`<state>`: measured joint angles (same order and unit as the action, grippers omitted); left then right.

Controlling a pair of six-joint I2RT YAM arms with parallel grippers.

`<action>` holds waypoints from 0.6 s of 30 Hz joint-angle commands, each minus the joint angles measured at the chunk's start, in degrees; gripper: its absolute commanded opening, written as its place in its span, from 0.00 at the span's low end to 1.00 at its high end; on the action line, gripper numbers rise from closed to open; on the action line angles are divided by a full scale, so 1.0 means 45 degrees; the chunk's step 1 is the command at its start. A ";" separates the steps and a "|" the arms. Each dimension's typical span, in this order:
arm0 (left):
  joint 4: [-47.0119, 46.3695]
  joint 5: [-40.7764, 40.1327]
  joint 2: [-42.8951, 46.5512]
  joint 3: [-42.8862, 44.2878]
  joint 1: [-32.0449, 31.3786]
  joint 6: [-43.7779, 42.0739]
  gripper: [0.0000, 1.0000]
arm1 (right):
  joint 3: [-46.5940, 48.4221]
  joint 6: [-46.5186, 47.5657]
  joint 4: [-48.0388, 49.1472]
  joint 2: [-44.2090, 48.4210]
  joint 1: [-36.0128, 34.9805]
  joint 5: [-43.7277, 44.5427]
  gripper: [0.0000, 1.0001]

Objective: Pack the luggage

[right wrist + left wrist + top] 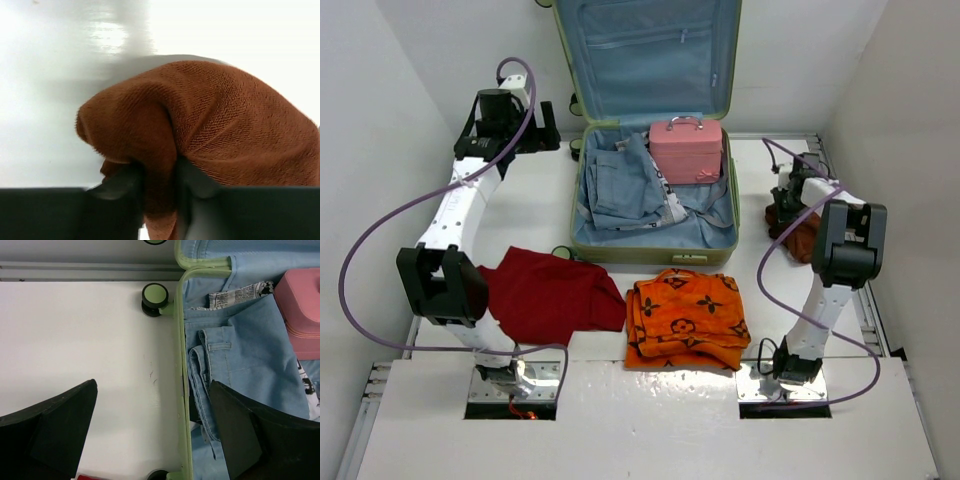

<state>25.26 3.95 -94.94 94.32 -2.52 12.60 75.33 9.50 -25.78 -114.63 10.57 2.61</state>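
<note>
Luggage (pixel 650 70) open; towel (pixel 225 130) in right fingers (pixel 200 187)

I worked in a robot lab cell: a white worktop (pixel 650 420) boxed in by white panels (pixel 380 120), an aluminium rail (pixel 75 271) along its edge, a purple cable (pixel 358 250) looping off my left arm (pixel 455 205).

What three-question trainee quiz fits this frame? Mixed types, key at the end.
1. True or false: the pink case sits inside the luggage.
2. The right gripper is shut on: A) brown towel, B) orange cloth, C) jeans.
3. Fill in: the left gripper, over the luggage's left rim, is ___.
Key: 1 true; 2 A; 3 open.
</note>
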 commanded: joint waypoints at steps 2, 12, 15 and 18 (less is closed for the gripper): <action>-0.0105 0.0625 -0.0114 0.0367 0.0423 0.0343 1.00 | 0.0057 0.0292 0.0006 0.1580 0.0210 -0.1804 0.13; -0.0105 0.2618 -0.0368 -0.0180 0.1790 0.1145 1.00 | -0.0468 0.0663 0.2465 0.6467 -0.2244 -0.7118 0.02; -0.0105 0.2737 -0.0368 -0.0180 0.2025 0.1145 1.00 | -0.1287 0.1988 0.3168 0.6839 -0.4002 -0.7842 0.02; -0.0105 0.2737 -0.0368 -0.0180 0.2142 0.1145 1.00 | -0.1876 0.2576 0.3814 0.6588 -0.4983 -0.8041 0.02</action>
<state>25.39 14.24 -96.75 93.56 6.44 16.99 70.39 16.45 -11.46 -82.50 -9.04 -28.34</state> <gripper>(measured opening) 0.997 0.157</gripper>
